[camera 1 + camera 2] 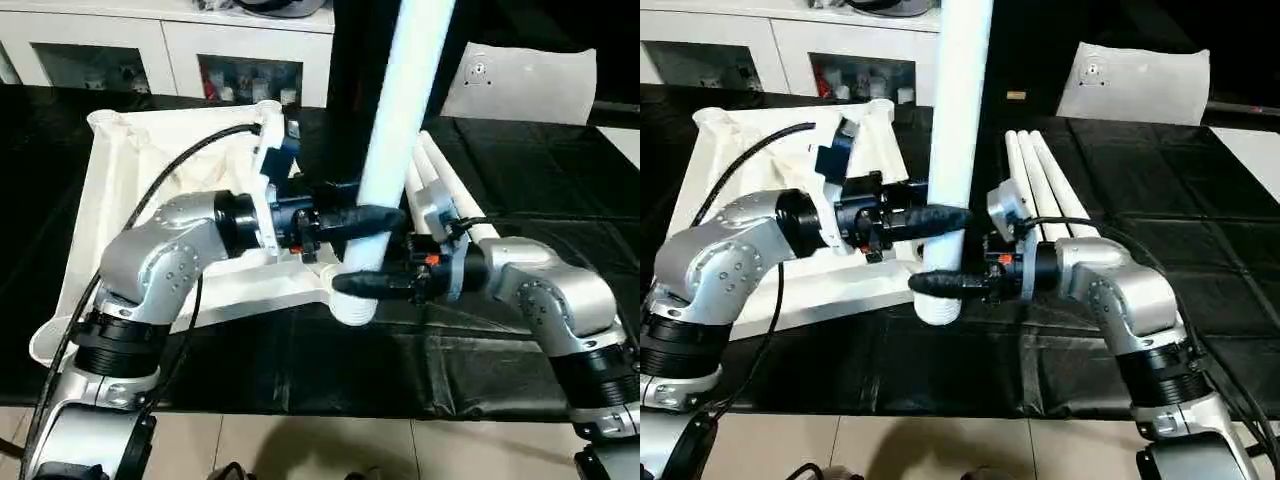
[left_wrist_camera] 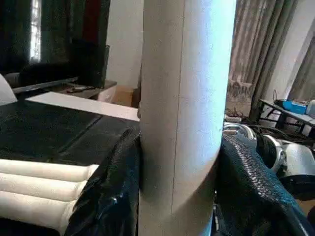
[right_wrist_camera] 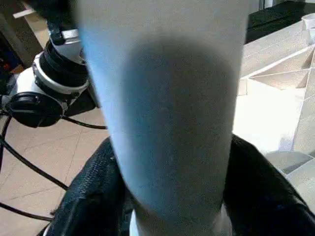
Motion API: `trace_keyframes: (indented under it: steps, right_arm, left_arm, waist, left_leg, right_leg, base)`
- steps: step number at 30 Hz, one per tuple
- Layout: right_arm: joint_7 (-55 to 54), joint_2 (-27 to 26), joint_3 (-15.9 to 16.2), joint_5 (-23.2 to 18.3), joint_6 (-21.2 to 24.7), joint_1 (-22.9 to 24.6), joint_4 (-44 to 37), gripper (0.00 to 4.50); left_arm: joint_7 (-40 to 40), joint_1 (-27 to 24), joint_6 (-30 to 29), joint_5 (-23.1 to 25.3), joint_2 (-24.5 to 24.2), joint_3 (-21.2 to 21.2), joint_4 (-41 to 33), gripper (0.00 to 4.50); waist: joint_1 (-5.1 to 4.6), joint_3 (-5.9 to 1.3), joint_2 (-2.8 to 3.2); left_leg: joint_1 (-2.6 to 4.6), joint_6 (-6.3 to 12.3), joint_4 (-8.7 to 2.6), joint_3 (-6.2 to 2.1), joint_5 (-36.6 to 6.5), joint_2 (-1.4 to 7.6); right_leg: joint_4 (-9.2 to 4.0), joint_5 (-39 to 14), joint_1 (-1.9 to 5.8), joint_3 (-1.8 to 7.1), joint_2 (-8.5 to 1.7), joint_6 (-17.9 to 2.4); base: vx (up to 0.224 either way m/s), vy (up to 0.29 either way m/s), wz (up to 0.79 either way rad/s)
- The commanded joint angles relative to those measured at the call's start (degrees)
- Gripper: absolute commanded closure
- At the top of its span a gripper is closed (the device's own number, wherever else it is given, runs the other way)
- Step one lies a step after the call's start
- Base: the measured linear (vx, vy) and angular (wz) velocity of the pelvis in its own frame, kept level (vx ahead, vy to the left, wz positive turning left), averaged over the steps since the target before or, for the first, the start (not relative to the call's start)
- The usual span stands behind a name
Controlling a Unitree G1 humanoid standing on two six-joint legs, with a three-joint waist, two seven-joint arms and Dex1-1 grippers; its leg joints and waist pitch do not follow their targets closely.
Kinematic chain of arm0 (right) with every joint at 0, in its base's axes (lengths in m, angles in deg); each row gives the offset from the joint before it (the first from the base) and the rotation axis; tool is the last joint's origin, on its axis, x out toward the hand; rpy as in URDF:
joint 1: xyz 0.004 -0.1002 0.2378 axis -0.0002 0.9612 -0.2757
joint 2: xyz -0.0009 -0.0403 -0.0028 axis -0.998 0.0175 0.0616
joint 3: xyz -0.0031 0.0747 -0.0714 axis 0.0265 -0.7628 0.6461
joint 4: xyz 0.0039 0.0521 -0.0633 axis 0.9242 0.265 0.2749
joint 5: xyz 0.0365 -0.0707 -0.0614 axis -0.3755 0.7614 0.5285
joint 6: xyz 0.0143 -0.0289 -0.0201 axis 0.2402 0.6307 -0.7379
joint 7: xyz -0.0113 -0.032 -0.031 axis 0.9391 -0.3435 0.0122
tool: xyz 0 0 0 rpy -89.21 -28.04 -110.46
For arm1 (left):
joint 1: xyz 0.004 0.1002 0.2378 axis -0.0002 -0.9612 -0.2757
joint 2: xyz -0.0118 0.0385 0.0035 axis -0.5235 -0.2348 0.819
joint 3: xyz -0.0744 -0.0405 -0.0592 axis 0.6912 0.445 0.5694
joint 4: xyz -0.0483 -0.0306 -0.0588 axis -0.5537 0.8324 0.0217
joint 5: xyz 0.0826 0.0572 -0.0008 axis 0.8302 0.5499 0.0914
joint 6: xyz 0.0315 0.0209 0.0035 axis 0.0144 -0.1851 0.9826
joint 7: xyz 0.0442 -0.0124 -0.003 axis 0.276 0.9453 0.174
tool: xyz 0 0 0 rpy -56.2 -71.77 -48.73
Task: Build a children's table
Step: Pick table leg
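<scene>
The white tabletop (image 1: pixel 120 190) lies underside up on the black table, its ribs and rim showing. One white leg (image 1: pixel 400 120) stands upright with its lower end in the air, clear of the tabletop's sockets. My left gripper (image 1: pixel 375 220) is shut on the leg a little above my right gripper, and its black fingers (image 2: pixel 110 196) press against both sides of the tube. My right gripper (image 1: pixel 360 285) reaches in from the right just below the left one. It is shut on the same leg, whose sides its fingers (image 3: pixel 88 196) hug close to the lower end.
Three more white legs (image 1: pixel 1040 180) lie side by side on the black table right of the tabletop, behind my right forearm. A flat white bag (image 1: pixel 520 85) lies at the back right. White cabinets (image 1: pixel 150 55) stand beyond the table. The table's near edge runs just below my elbows.
</scene>
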Motion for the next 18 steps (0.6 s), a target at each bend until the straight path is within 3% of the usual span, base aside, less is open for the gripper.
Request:
trace_keyframes:
  steps: [1,6,18]
  right_arm:
    - [0.45,0.14,0.19,0.18,0.19,-1.26,0.42,2.17]
    - [0.75,0.06,0.3,0.14,0.3,-1.26,0.56,2.48]
    - [1.06,-0.39,0.41,-0.34,0.37,-0.02,0.32,2.53]
  left_arm:
    - [-0.89,1.45,0.21,0.19,-0.03,-0.68,-0.74,2.65]
    - [-1.12,1.62,0.62,0.64,0.03,-0.94,-0.29,2.65]
    - [0.18,2.13,-0.85,1.74,-0.11,-1.76,0.21,2.65]
  waist:
    - [0.23,-4.41,-0.55]
    - [0.31,-4.38,-0.5]
    - [0.63,-4.48,-0.27]
  left_leg:
    - [0.14,3.4,-3.55,0.12,1.23,2.46]
    - [0.14,3.16,-3.57,0.09,0.92,2.46]
    - [0.15,2.92,-3.54,0.04,1.01,2.45]
  right_leg:
    - [-3.33,-1.65,4.05,2.68,-4.3,-13.95]
    - [-3.39,-2.05,4.04,2.66,-4.26,-13.82]
    - [-3.29,-1.09,4.16,2.65,-4.29,-14.14]
  base:
    - [0.0,0.0,0.0]
    - [0.0,0.0,0.0]
    - [0.0,0.0,0.0]
